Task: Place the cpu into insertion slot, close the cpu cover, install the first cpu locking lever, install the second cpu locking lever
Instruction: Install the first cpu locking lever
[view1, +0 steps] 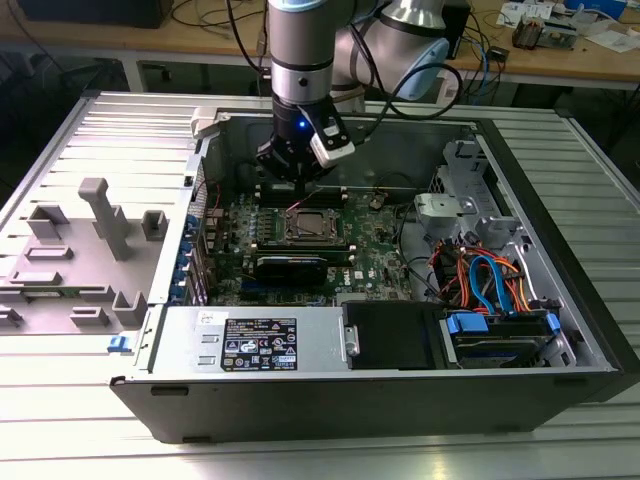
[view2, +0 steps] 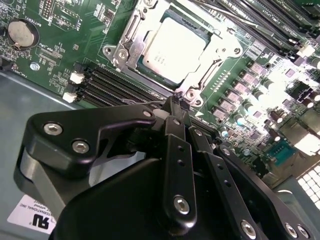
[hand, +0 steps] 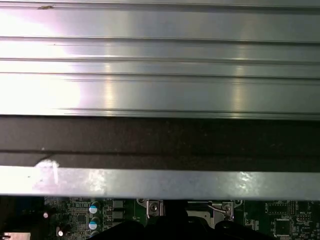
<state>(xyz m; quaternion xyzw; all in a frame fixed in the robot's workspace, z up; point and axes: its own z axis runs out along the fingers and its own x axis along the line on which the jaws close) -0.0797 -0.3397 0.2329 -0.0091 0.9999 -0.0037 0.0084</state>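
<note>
Pincer (view2: 176, 102), drawn narrow, hovers at the edge of the insertion slot (view2: 131, 22), upper centre of the second wrist view, seemingly to reach its latches. The cpu (view2: 172, 50) lies seated beneath the cpu cover (view2: 224, 49).

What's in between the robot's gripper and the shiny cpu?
In the second wrist view, only the silvery edge of the cpu cover lies between the gripper and the cpu, which sits framed in its window.
</note>
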